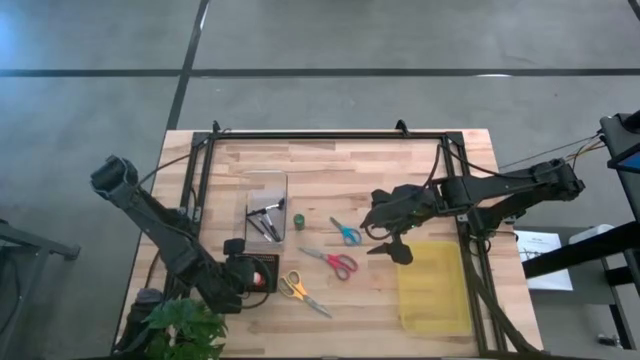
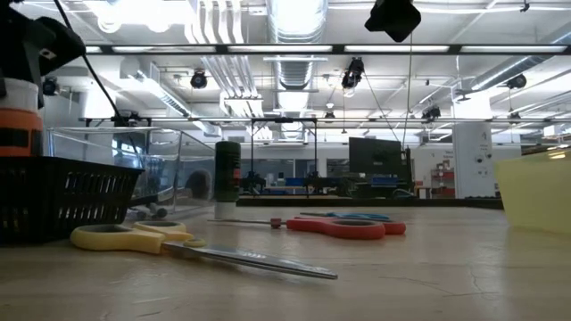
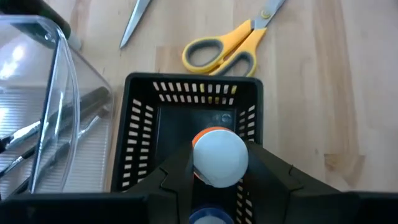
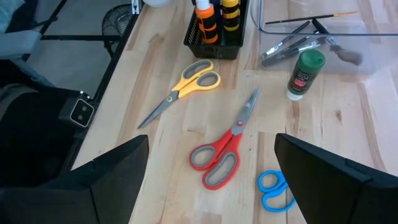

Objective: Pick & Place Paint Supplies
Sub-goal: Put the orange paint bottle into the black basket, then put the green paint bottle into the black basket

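Note:
My left gripper is shut on an orange paint bottle with a white cap, over a black slotted basket at the table's near left. A yellow bottle stands in that basket. A clear tray holds thin brushes. A green pot stands upright on the table beside the tray. Blue scissors, red scissors and yellow scissors lie flat on the wood. My right gripper hovers open above the table, by the blue scissors. My left gripper pinches the orange bottle near its top, at the white cap, between its two fingers. The fingers come from above, slanting down. The bottle hangs upright with its lower part behind the basket wall; whether it stands on the basket floor is hidden.
A yellow rectangular bin stands at the near right, close to my right gripper. A potted plant sits at the near left corner. A black frame runs along the table's far and side edges. Bare wood lies between the scissors and the bin.

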Controlling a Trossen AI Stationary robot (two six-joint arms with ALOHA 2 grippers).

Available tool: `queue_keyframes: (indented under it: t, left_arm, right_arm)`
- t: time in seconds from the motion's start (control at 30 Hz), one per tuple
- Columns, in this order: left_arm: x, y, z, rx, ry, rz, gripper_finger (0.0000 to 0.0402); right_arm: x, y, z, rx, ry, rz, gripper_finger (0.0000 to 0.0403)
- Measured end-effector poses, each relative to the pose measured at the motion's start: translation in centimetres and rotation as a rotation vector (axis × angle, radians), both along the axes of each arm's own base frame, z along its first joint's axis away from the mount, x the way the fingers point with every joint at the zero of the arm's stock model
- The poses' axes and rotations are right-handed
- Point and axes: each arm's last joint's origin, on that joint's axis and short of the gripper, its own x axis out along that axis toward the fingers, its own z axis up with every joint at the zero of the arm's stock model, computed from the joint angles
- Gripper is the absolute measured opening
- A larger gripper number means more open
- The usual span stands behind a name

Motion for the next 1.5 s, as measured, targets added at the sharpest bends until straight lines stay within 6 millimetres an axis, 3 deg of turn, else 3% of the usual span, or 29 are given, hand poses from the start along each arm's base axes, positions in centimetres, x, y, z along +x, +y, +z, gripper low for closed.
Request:
queue_keyframes:
  t: [0.57, 0.83, 1.13, 1.5]
  left_arm:
    - [-0.1, 0.1, -0.7, -0.019, 0.000, 0.021, 0.0119]
    - [-0.1, 0.1, -0.7, -0.027, 0.005, 0.025, 0.0189]
    - [-0.1, 0.1, -0.6, -0.014, 0.009, -0.002, 0.0201]
    - [-0.4, 0.8, 1.3, 0.090, -0.109, -0.027, 0.0202]
  right_arm:
    - [0.0, 0.0, 0.0, 0.005, 0.003, -0.004, 0.0347]
    - [0.0, 0.0, 0.0, 0.005, 0.003, -0.004, 0.0347]
    - [0.0, 0.0, 0.0, 0.002, 0.003, -0.004, 0.0347]
    - [0.2, -0.1, 0.0, -0.049, -0.031, -0.019, 0.0347]
